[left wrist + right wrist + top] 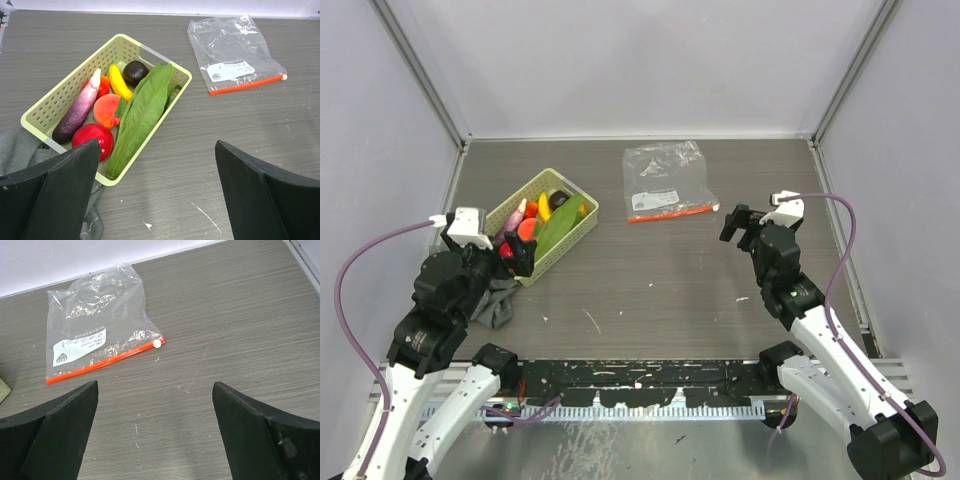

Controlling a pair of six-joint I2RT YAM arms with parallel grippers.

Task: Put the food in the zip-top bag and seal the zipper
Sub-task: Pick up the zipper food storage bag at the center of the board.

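Grey cloth [495, 305] lies crumpled at the far left of the wood-grain surface [650, 290], touching the near end of the yellow-green mesh basket [545, 177]. Count: one of each. The left fingers [65, 195] hang above the cloth and the basket's near corner, spread wide with nothing between them. In the left wrist view one finger hides part of the cloth and of that corner.

All the food is inside the basket, eight pieces in total:
- one pink-purple piece with a white tip [80, 110], along the left wall
- one small red-orange piece [103, 86], largely hidden behind the pink-purple piece
- one yellow banana [118, 82]
- one dark brown piece [135, 71], at the far end
- one orange peach-like piece [106, 110], in the middle
- one round red piece [95, 137], at the near end
- one large green leaf [142, 117], laid lengthwise along the right wall, touching the peach-like piece, its tip at the far rim
- one small yellow-orange piece, at the far right corner, beside the leaf

Further right, well apart from the basket, one zip-top bag [665, 175] lies flat, clear and crinkled, bearing one white label [80, 345]. Its zipper [100, 362], one red-orange strip, runs along the near edge with a white slider [157, 343] at the right end. Whether the mouth is sealed cannot be told.

The right fingers [255, 435] stand near the bag's near right corner, apart from it. They are spread equally wide and hold nothing.
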